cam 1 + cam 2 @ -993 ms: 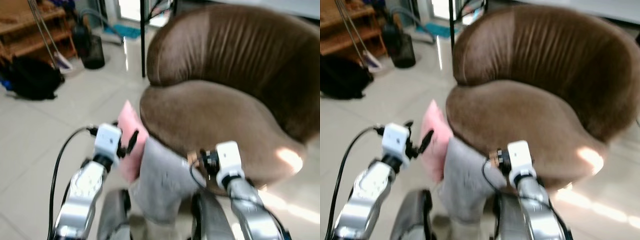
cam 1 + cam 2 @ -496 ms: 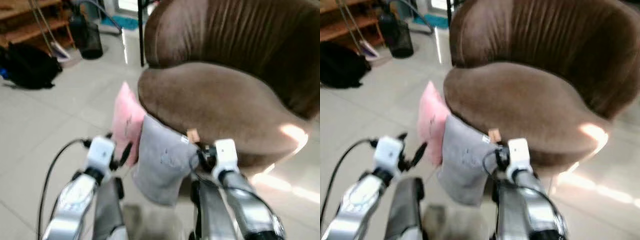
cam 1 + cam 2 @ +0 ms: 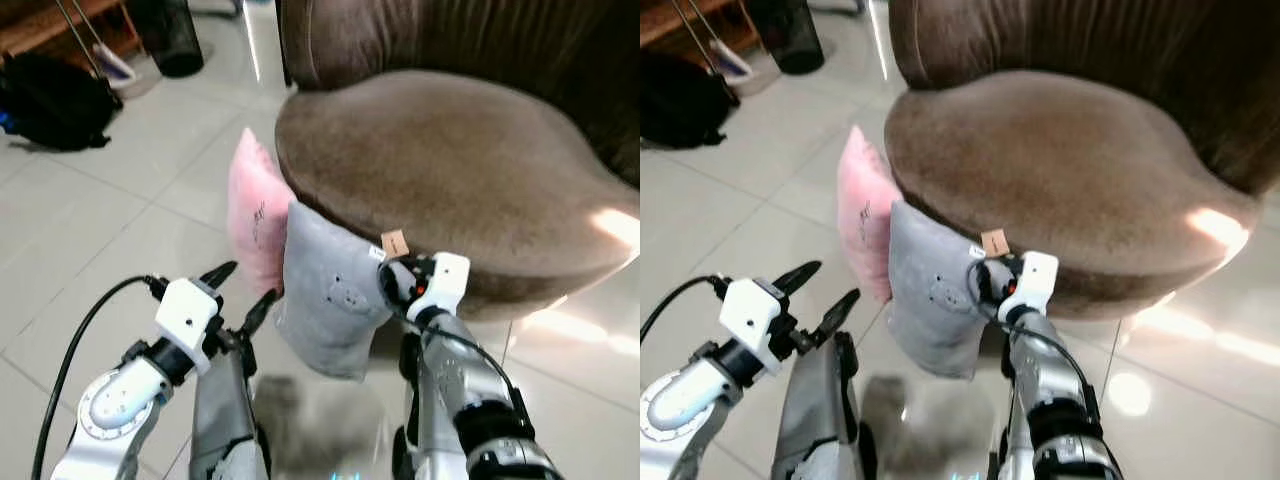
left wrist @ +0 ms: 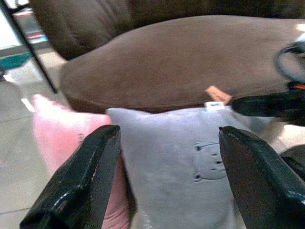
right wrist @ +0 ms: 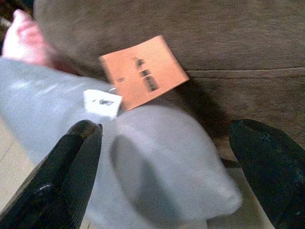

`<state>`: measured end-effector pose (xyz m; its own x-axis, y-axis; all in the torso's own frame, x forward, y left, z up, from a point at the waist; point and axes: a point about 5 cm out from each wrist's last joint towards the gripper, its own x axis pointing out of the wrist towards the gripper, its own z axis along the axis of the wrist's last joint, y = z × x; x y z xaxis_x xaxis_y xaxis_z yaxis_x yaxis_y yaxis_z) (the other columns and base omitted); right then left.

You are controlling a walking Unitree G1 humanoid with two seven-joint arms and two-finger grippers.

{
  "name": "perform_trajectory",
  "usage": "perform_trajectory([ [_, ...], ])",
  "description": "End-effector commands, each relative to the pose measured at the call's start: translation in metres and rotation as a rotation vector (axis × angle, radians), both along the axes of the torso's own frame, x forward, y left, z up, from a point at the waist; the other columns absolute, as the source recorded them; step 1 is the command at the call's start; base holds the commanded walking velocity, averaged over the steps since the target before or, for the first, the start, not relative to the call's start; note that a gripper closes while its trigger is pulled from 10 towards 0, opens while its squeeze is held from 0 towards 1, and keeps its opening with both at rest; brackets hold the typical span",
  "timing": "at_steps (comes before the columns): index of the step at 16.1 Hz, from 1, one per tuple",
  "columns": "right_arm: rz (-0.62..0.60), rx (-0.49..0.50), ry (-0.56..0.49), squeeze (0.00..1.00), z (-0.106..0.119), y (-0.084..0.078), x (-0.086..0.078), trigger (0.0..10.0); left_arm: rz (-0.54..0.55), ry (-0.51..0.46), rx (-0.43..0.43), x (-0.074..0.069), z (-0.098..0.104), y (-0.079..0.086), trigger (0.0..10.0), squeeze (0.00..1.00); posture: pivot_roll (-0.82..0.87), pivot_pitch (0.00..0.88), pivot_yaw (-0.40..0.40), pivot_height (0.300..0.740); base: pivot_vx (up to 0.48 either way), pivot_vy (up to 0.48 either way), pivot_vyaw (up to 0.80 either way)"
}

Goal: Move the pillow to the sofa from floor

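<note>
Camera tilting down, closing on sofa [image 3: 440, 160]. Grey pillow [image 3: 325, 305] leaning on sofa front, on floor beside pink pillow [image 3: 255, 215]. Right gripper [image 5: 167, 162] spread wide around top corner, left gripper [image 4: 167, 176] wide, approaching. Judgement: seat both before squeezing.

You're looking at home living room. Evidence: large brown velvet sofa [image 3: 450, 170] with round seat, glossy pale tile floor [image 3: 90, 240], two throw pillows leaning against sofa base, pink pillow [image 3: 255, 215] and grey pillow [image 3: 325, 300]. Black bag [image 3: 55, 100] on floor, wooden shelf [image 3: 60, 25] and dark bin [image 3: 170, 40] behind.
</note>
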<state>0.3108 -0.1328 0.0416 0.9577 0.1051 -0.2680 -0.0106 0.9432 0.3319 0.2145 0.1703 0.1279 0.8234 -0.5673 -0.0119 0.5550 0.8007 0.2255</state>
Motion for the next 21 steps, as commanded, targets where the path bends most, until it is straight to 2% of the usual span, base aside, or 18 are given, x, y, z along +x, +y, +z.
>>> perform_trajectory([
  [1,-0.034,0.028,-0.003,1.00,-0.003,-0.007,0.000,10.0,-0.059,0.026,-0.001,-0.005,0.001,-0.004,10.0,0.00,0.10,0.244,0.067,0.485,0.000,0.000,0.00],
  [3,-0.063,0.018,-0.006,1.00,-0.007,-0.019,-0.001,10.0,-0.109,0.047,0.004,-0.011,0.002,-0.005,10.0,0.00,0.11,0.249,0.077,0.485,0.000,0.000,0.00],
  [6,-0.092,0.072,-0.001,1.00,-0.009,-0.024,0.001,10.0,-0.106,0.069,0.001,-0.012,0.000,0.000,10.0,0.00,0.12,0.264,0.083,0.485,0.000,0.000,0.00],
  [8,-0.126,0.129,0.026,1.00,-0.013,-0.022,0.000,10.0,-0.107,0.082,0.001,-0.012,-0.001,0.005,10.0,0.00,0.13,0.268,0.081,0.485,0.000,0.000,0.00],
  [9,-0.111,0.211,0.041,1.00,-0.015,-0.015,0.000,10.0,-0.107,0.089,-0.001,-0.012,-0.002,0.007,10.0,0.00,0.13,0.268,0.081,0.485,0.000,0.000,0.00],
  [10,-0.093,0.248,0.041,1.00,-0.016,-0.010,0.000,10.0,-0.108,0.093,-0.003,-0.012,-0.002,0.008,10.0,0.00,0.13,0.268,0.081,0.485,0.000,0.000,0.00],
  [11,-0.048,0.301,0.030,0.61,-0.015,-0.001,0.000,10.0,-0.111,0.103,-0.006,-0.012,-0.005,0.010,10.0,0.00,0.13,0.269,0.084,0.485,0.000,0.000,0.00],
  [12,-0.025,0.326,0.020,0.00,-0.014,0.004,0.000,10.0,-0.115,0.113,-0.009,-0.013,-0.008,0.012,10.0,0.00,0.13,0.270,0.086,0.485,0.000,0.000,0.00],
  [15,-0.014,0.375,-0.001,0.00,-0.012,0.006,0.000,10.0,-0.118,0.125,-0.010,-0.015,-0.013,0.014,10.0,0.00,0.14,0.267,0.087,0.485,0.000,0.000,0.00],
  [18,-0.014,0.372,-0.010,0.00,-0.012,0.004,0.000,10.0,-0.111,0.125,-0.007,-0.016,-0.015,0.014,10.0,0.00,0.14,0.265,0.089,0.485,0.000,0.000,0.00],
  [19,-0.015,0.369,-0.009,0.00,-0.013,0.003,-0.001,3.6,-0.110,0.124,-0.007,-0.016,-0.015,0.014,10.0,0.00,0.14,0.262,0.089,0.485,0.000,0.000,0.00],
  [20,-0.020,0.368,-0.008,0.00,-0.014,0.002,-0.002,0.0,-0.109,0.121,-0.006,-0.016,-0.015,0.014,10.0,0.00,0.14,0.261,0.089,0.485,0.000,0.000,0.00],
  [21,-0.023,0.369,-0.007,0.00,-0.015,0.002,-0.002,0.0,-0.109,0.119,-0.005,-0.015,-0.014,0.013,10.0,0.00,0.14,0.261,0.090,0.485,0.000,0.000,0.00],
])
